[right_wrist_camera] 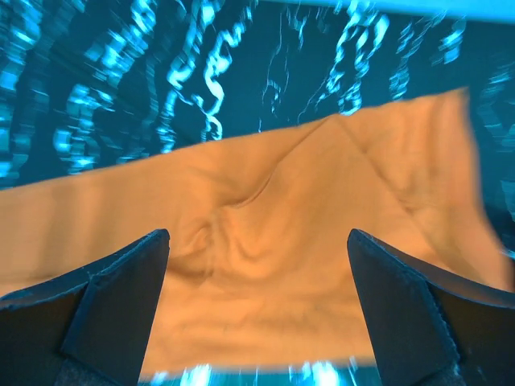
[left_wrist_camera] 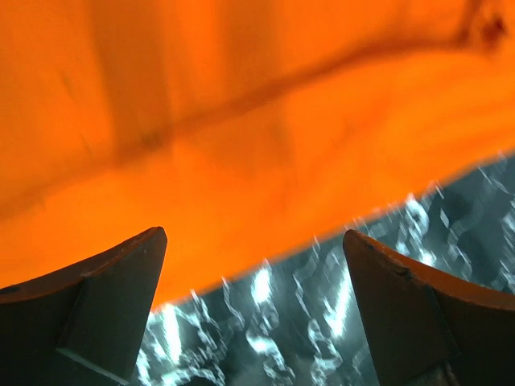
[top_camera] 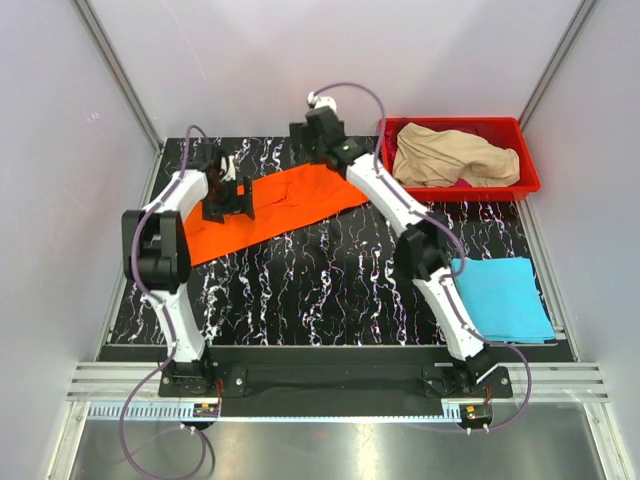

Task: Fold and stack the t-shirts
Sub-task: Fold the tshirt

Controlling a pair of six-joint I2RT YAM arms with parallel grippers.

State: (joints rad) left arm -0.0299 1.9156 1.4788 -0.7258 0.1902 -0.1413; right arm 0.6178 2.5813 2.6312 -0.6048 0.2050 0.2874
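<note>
The bright orange t-shirt [top_camera: 290, 205] lies in a long folded strip slanting across the far left of the table. My left gripper [top_camera: 233, 203] hovers open over its left part; in the left wrist view the gripper [left_wrist_camera: 253, 265] straddles the cloth's edge [left_wrist_camera: 241, 161], holding nothing. My right gripper [top_camera: 310, 140] is open above the shirt's far right end; in the right wrist view the gripper [right_wrist_camera: 257, 265] has wrinkled orange cloth [right_wrist_camera: 273, 241] between its fingers, ungripped. The light blue t-shirt [top_camera: 505, 295] lies folded at the right. The beige t-shirt [top_camera: 455, 155] is crumpled in the bin, a bit of magenta [top_camera: 462, 183] beneath it.
The red plastic bin [top_camera: 530, 180] stands at the far right corner. The table is black marble-patterned [top_camera: 330, 290], with metal frame posts at the back corners and white walls around. The arm bases sit on a rail at the near edge.
</note>
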